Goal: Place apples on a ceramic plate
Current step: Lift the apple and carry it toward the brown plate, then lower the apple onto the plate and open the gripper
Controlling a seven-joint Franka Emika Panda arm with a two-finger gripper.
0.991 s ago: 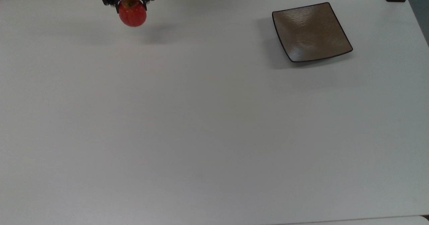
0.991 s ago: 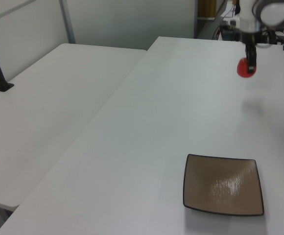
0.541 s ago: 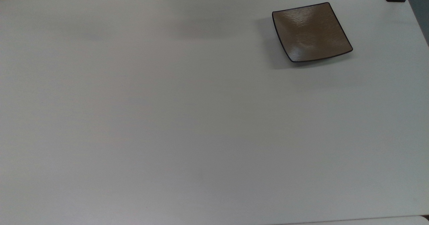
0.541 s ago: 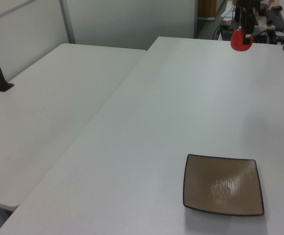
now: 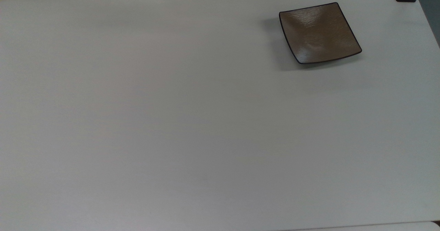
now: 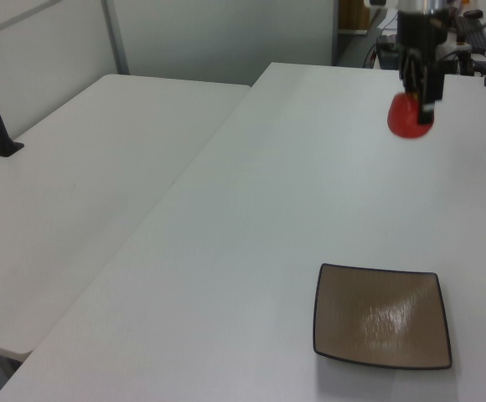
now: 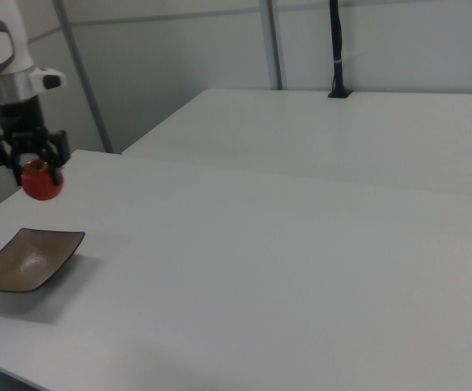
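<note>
Gripping the apple (image 7: 41, 181), hand (image 7: 32, 164) moving toward plate (image 7: 26, 259)

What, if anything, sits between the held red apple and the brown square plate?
Nothing visible does. The small red apple hangs in the gripper, above the white table. The glossy brown square ceramic plate is bare, with open tabletop around it.
</note>
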